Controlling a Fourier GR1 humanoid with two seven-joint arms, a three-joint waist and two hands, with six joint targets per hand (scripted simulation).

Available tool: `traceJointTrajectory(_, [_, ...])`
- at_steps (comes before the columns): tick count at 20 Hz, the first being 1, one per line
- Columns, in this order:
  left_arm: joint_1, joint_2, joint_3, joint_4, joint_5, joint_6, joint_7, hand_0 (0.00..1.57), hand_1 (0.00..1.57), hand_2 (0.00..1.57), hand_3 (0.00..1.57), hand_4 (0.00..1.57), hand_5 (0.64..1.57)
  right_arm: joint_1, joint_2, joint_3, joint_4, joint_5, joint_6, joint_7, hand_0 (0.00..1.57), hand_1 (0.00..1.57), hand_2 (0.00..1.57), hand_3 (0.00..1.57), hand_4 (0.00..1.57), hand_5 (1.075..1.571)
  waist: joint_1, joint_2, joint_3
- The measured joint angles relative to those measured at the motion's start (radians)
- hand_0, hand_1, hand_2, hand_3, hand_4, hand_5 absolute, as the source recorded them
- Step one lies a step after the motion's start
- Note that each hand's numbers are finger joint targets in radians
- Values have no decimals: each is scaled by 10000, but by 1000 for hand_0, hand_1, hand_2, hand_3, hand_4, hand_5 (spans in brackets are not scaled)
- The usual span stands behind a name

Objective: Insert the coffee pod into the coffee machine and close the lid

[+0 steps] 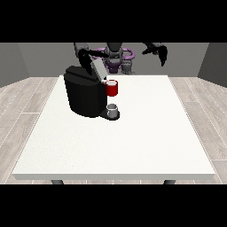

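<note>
Black fingers of the hand at the view's right (158,51) are hanging curled and holding nothing, raised beyond the desk (146,133) at its far right; the hand at the view's left (84,56) is sitting behind the coffee machine (84,95), its fingers impossible to read. A grey thing (113,110), likely a cup, is standing on the machine's base below a red thing at the machine (112,88), and closing the machine's raised lid seems next.

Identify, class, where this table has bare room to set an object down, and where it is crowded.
Bare: the white table from the coffee machine to the near edge and the view's right edge. Crowded: the far corner at the view's left, with the machine, a red thing at the machine and a grey thing.
</note>
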State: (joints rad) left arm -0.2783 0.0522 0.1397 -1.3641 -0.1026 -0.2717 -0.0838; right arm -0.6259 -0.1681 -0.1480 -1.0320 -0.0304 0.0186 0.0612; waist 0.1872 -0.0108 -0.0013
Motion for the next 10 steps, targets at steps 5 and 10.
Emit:
traceJointTrajectory(5, [440,217,30,-327,-9,116,-187,0,0,0,0,299,1571,-285,-17,125,33,40,148,-153,0,0,0,0,163,1571,-210,226,-11])
traceJointTrajectory(10, [420,296,-58,-567,-91,257,-21,0,0,0,0,346,1571,-904,-107,259,116,301,17,-15,0,0,0,0,118,1571,-139,516,-6])
